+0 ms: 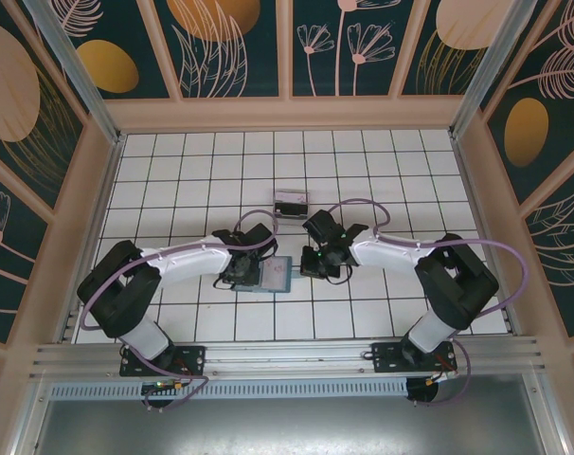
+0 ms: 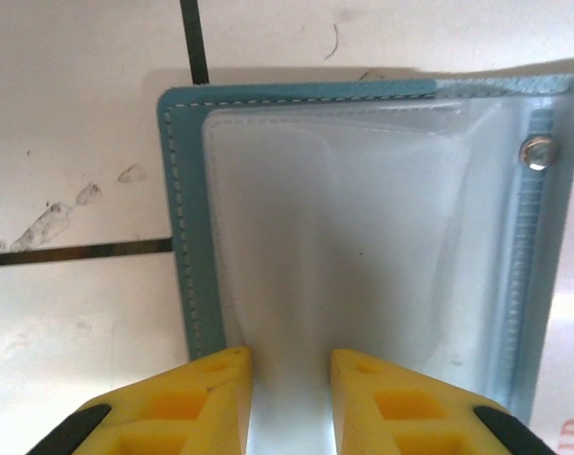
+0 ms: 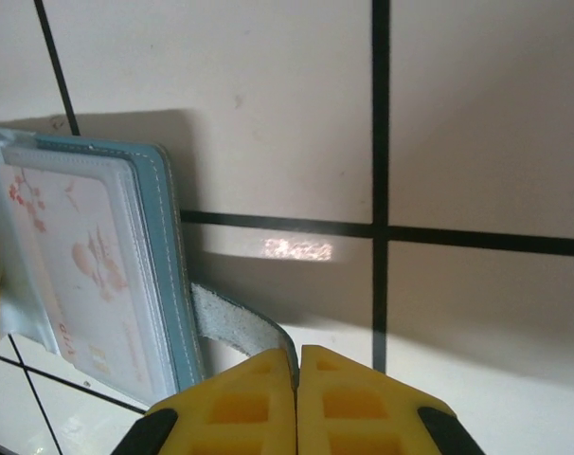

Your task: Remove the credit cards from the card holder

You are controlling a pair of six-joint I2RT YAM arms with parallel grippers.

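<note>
Teal, white-stitched card holder (image 1: 273, 275) lies open at the centre of the white tiled tabletop (image 1: 173, 190), with glossy clear sleeves inside.
Two arms bend inward, one from 8 o'clock, one from 4 o'clock. Yellow fingers of the left tool (image 2: 290, 379) stand narrowly apart over one sleeve (image 2: 363, 246); whether they pinch it cannot be told. Fingers pressed together, the right tool (image 3: 296, 365) is clenched on the holder's single fuzzy-backed strap (image 3: 235, 322). One pale, pink-printed credit card (image 3: 69, 256) sits sleeved.
</note>
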